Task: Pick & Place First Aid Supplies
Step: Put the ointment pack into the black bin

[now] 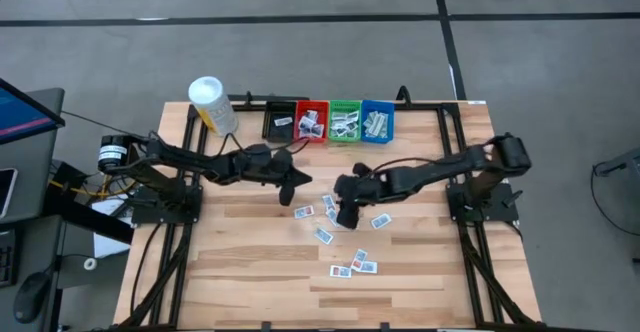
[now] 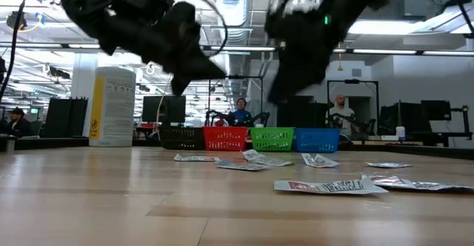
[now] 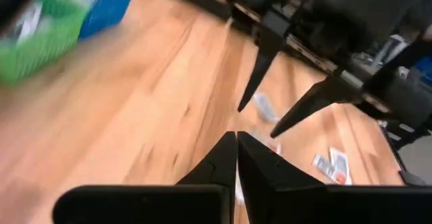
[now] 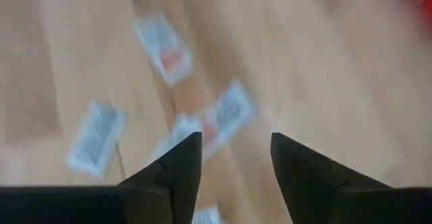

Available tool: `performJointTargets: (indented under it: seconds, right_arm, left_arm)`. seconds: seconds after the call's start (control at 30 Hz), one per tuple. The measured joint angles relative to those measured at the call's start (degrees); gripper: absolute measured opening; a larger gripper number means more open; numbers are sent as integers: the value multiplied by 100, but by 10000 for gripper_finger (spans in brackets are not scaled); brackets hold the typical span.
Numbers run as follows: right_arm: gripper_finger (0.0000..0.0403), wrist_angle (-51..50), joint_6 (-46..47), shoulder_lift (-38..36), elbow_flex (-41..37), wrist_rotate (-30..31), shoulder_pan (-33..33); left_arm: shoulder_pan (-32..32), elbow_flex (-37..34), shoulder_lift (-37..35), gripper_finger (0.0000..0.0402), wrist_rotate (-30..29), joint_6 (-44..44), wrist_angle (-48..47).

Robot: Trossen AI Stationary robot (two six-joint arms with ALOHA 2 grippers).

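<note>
Standing by the table, going left to right with the green bin (image 1: 345, 120) as my anchor. Far left of it there's the yellow bottle (image 1: 212, 105) with its white cap, then the black bin (image 1: 279, 121) and red bin (image 1: 311, 121) right next to the green one, blue bin (image 1: 377, 120) on its other side.

The left gripper (image 1: 298, 179) hangs over bare wood in front of and a bit left of the green bin, fingers pressed together with nothing between them that I can see. The right gripper (image 1: 347, 215) is farther out in front of the green bin, fingers spread, hovering right over the packets (image 1: 330, 210).

The packets are small flat white things with blue or reddish print, scattered loose on the wood in front of the green bin, a few overlapping, a few more nearer the table's front edge. Some already sit in the bins.

What I'd worry about: they're thin and lie dead flat, so the fingers could just scrape the wood and slide one away instead of grabbing it. Where they overlap, it could pinch two at once. Also the two arms are pretty near each other, so a careless swing could bump.
</note>
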Motion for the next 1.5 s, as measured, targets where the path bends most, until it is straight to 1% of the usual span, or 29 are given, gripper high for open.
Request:
performJointTargets:
  seconds: [0.13,0.23,0.33,0.57,0.87,1.07,1.2,1.33,1.5]
  right_arm:
    - [162,-423,435,457,-4,-494,-31]
    - [154,-690,763,565,-3,-826,-38]
    - [146,-909,1013,504,-4,-946,1]
    - [137,-1411,1405,274,-1,-953,173]
    - [143,-1274,1403,378,-11,-929,236]
    - [146,-794,1437,827,-172,-943,150]
    - [142,-760,1494,1176,-175,-964,174]
    - [122,-805,1502,1302,-165,-995,242]
    - [67,-828,1489,1201,-192,-956,280]
  left_arm:
    - [0,-249,2,12,-78,-416,29]
    - [-43,-294,2,10,-79,-481,49]
    - [-84,-297,2,11,-87,-473,98]
    - [-85,-297,2,10,-120,-470,190]
    - [-85,-298,4,8,-139,-467,284]
    - [-85,-298,4,8,-139,-469,325]
    - [-85,-298,4,8,-137,-470,358]
    - [-85,-298,7,8,-136,-475,371]
    - [-85,-298,7,8,-135,-472,373]
